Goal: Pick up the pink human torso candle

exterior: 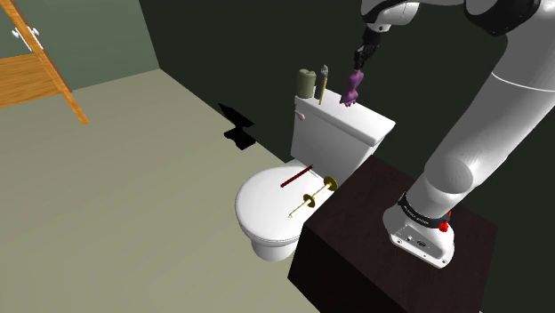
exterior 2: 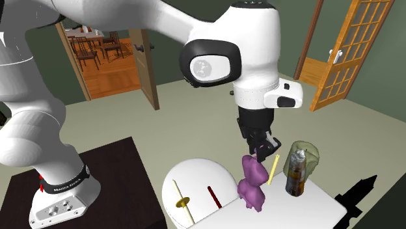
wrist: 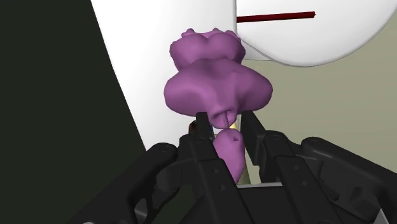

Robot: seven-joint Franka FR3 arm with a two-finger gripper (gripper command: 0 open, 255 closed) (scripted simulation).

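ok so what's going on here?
A white arm on a dark stand reaches over a toilet. Its gripper is shut on the upper end of the purple torso candle, which is over the tank lid, next to a greenish jar and a bottle. The candle leans a little. I can't tell whether it has left the lid yet.

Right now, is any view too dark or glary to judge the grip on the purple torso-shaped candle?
Shoulder view: the purple torso-shaped candle and all-black gripper sit against a dark wall, so contrast is poor. Second exterior view: evenly lit, candle distinct against the white toilet tank lid. Wrist view: no glare, black fingers plainly clasp the candle.
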